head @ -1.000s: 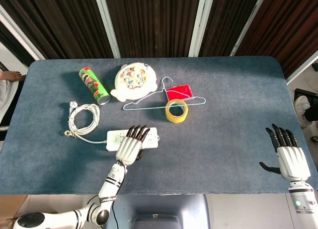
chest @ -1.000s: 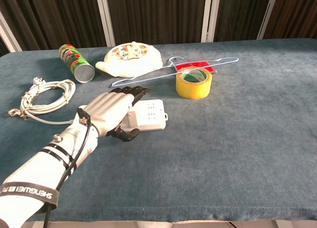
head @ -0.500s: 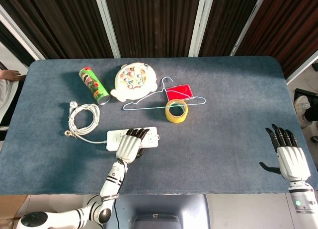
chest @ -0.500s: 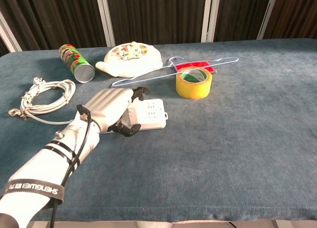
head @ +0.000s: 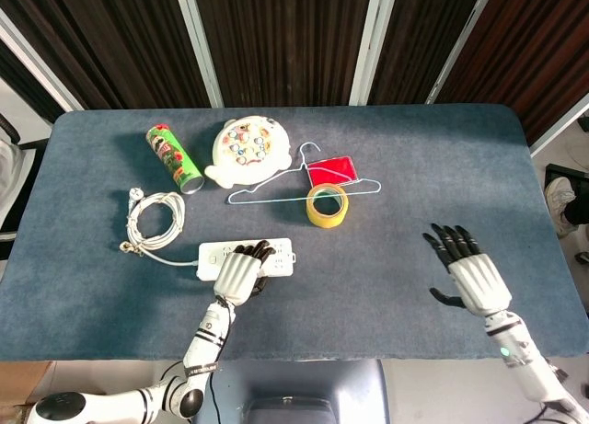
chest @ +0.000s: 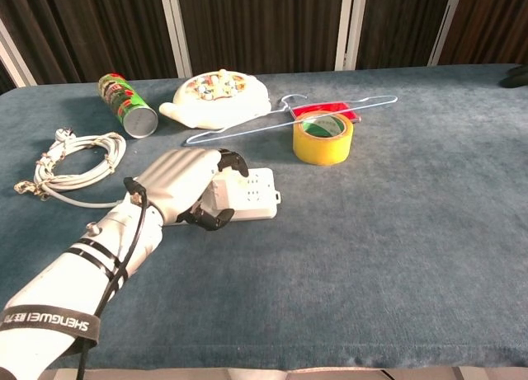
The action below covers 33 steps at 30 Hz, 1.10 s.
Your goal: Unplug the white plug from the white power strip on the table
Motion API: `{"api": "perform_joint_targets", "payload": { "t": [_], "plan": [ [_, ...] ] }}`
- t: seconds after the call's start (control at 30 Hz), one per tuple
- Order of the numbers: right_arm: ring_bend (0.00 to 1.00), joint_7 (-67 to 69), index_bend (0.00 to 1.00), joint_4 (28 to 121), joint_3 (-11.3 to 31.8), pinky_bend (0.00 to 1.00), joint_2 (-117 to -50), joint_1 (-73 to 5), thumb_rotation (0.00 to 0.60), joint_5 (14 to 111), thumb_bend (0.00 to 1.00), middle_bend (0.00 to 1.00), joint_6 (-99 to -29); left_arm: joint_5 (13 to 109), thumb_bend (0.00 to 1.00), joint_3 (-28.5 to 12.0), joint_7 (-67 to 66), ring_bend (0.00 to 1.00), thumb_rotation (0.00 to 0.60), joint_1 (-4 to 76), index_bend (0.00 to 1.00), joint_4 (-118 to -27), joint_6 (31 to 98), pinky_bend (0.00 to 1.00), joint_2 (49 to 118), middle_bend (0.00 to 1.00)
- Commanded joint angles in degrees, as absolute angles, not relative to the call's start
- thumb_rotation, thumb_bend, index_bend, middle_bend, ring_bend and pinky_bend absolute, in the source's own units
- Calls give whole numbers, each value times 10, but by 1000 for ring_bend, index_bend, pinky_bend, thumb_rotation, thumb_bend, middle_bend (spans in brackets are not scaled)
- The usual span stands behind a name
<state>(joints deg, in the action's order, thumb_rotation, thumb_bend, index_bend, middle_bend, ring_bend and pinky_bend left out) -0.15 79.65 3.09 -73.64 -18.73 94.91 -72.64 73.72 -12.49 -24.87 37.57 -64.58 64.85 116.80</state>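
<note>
The white power strip (head: 282, 255) (chest: 257, 190) lies flat near the front left of the table. Its white cable (head: 153, 223) (chest: 76, 164) coils off to the left. My left hand (head: 238, 274) (chest: 176, 182) rests on the strip's left part. Its fingers curl over and its thumb comes from below, gripping the white plug (chest: 221, 188), which still sits on the strip. In the head view the hand hides the plug. My right hand (head: 467, 277) hovers open over the bare cloth at the front right, far from the strip.
At the back left are a green snack can (head: 175, 157) (chest: 127, 105) and a round white toy (head: 247, 148) (chest: 218, 96). A wire hanger (head: 304, 180), a red card (head: 331, 171) and a yellow tape roll (head: 327, 204) (chest: 322, 137) lie just behind the strip.
My left hand's fingers have curled down from flat and closed around the plug. My right hand has moved left and inward from the table's right edge, still open.
</note>
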Motion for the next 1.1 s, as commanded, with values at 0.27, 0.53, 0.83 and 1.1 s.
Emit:
{"api": "perform_joint_targets", "payload": {
  "t": [0.27, 0.53, 0.83, 1.1],
  "plan": [
    [0, 76, 42, 658, 14, 37, -886, -340, 600, 1036, 722, 123, -612, 747, 559, -125, -246, 387, 600, 379, 331, -648, 662, 436, 1167, 437],
    [0, 97, 25, 628, 12, 37, -943, -374, 600, 1022, 829, 123, -584, 748, 554, -124, -247, 384, 600, 376, 324, -661, 668, 435, 1158, 430],
    [0, 72, 13, 609, 24, 37, -1000, -408, 600, 993, 862, 123, -552, 743, 551, -122, -251, 383, 600, 375, 322, -670, 666, 436, 1156, 428],
    [0, 3, 24, 618, 23, 32, -1016, -430, 600, 964, 995, 123, -503, 745, 548, -124, -255, 383, 600, 377, 322, -677, 670, 435, 1153, 429]
  ]
}}
